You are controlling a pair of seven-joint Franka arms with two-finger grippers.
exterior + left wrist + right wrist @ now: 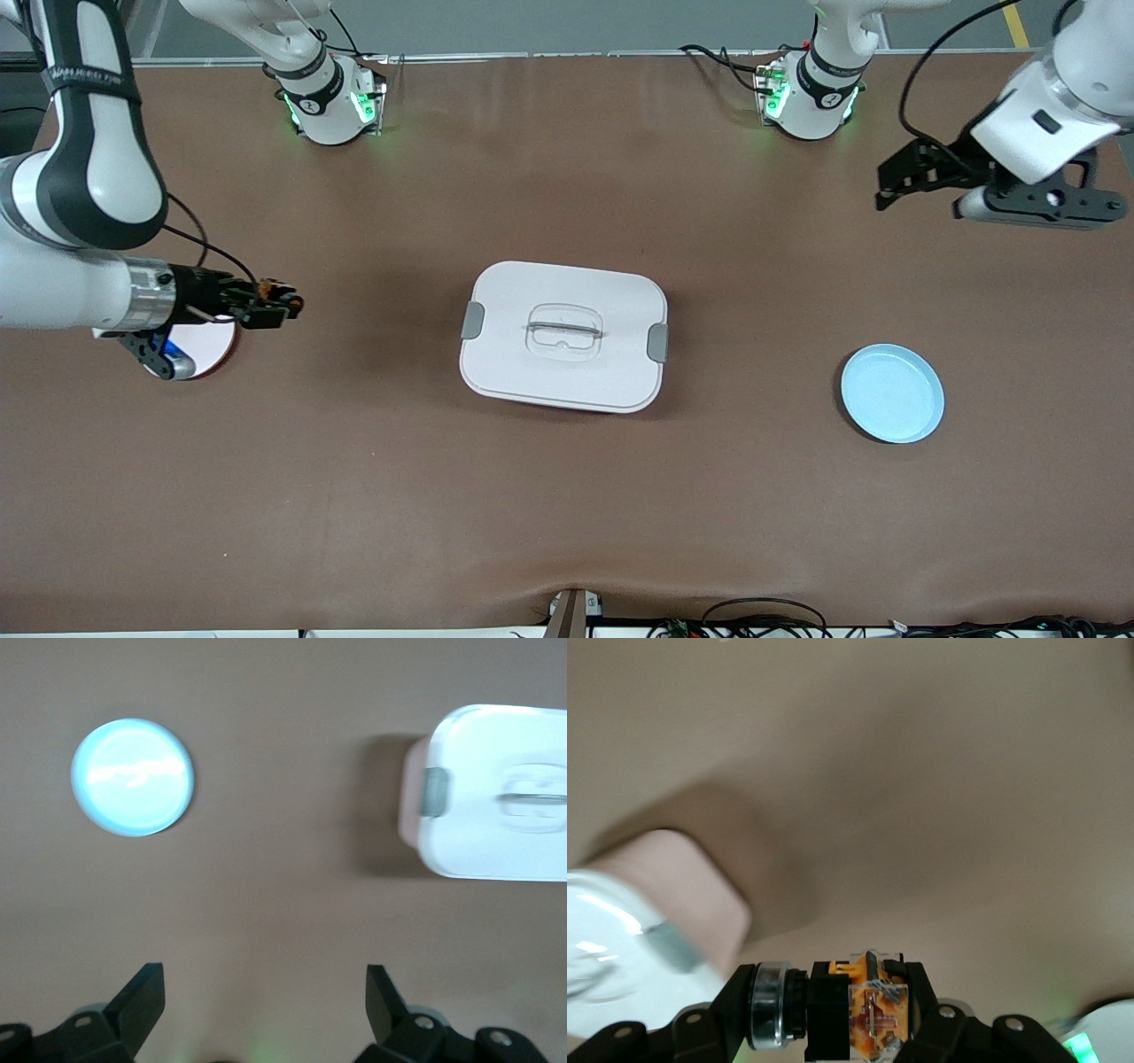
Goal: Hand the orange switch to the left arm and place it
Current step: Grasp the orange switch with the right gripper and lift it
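The orange switch is pinched between the fingers of the right gripper, up in the air over the desk near the right arm's end, just past the rim of a white plate that lies under that arm's wrist. In the right wrist view the switch shows as an orange and black block with a silver ring on one end, clamped between the two black fingers, which are closed tight on it.

The box sits on the middle of the desk, lid on, with a grey clip on each short side and a clear handle sunk into the lid. It is well apart from the held switch, toward the left arm's end from it.

A light blue plate lies on the desk toward the left arm's end, a little nearer the front camera than the box and well apart from it.

The left gripper is in the air over the desk near the left arm's end, above bare tabletop, moving in toward the middle. Its fingers stand wide apart with nothing between them; its wrist view looks down on the blue plate and one end of the box.
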